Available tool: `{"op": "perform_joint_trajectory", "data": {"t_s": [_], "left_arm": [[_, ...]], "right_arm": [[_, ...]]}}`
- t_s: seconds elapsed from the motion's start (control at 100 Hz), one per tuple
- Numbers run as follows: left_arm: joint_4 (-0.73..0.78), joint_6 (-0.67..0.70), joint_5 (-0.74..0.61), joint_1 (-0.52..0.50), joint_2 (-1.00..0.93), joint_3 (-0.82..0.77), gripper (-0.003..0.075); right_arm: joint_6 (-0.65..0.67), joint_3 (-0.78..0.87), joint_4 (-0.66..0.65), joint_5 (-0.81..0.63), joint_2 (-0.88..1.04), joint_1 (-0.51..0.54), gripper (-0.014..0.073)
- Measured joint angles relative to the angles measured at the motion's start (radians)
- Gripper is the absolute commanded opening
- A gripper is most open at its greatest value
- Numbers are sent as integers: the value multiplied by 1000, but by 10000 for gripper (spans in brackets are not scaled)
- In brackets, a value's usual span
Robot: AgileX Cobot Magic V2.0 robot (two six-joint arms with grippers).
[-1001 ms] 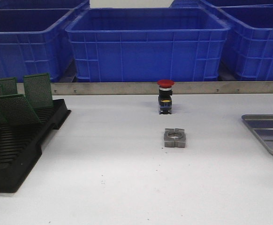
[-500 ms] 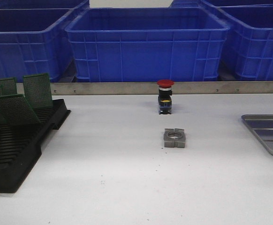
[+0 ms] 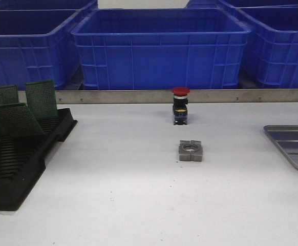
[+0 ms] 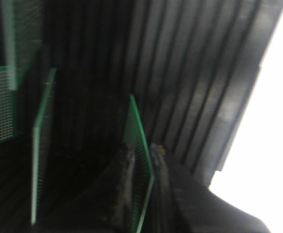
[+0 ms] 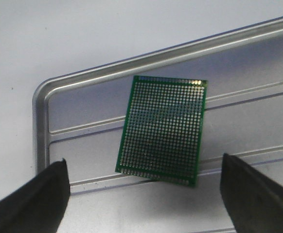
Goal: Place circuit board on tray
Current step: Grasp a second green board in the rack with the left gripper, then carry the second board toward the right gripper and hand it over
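— Jaws first: how do they stand?

— On the left gripper (image 4: 142, 167) the two fingers sit close together, one on each face of an upright circuit board (image 4: 140, 145) that stands in the black slotted rack (image 4: 195, 73). They look to pinch it near its edge, though that wrist view is dim and blurred. On the right gripper (image 5: 144, 194) they are spread wide and hold nothing.

— And the right side's surroundings?

— Another board (image 5: 163, 130) lies flat on the tray (image 5: 42, 126), between the open fingers and near a rounded corner.

— How would the racked board handle?

— Judging by its look: light, thin and stiff, with slick faces. A grip across the two faces near the top edge suits it best. A straight pull along the slot should keep it from binding or knocking its neighbours (image 3: 41, 98).
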State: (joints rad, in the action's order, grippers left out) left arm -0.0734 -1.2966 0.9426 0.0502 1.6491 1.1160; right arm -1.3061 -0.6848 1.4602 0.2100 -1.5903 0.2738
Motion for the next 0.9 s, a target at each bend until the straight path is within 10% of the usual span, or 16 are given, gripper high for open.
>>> {"op": "perform_joint_trajectory", "data": {"t_s": [0.46, 0.9], "left_arm": [[-172, -1, 270, 0, -54, 194, -17], [-711, -134, 275, 135, -61, 239, -17]], "right_arm": [[-54, 0, 2, 97, 41, 0, 644], [-450, 0, -18, 656, 240, -15, 644]]}}
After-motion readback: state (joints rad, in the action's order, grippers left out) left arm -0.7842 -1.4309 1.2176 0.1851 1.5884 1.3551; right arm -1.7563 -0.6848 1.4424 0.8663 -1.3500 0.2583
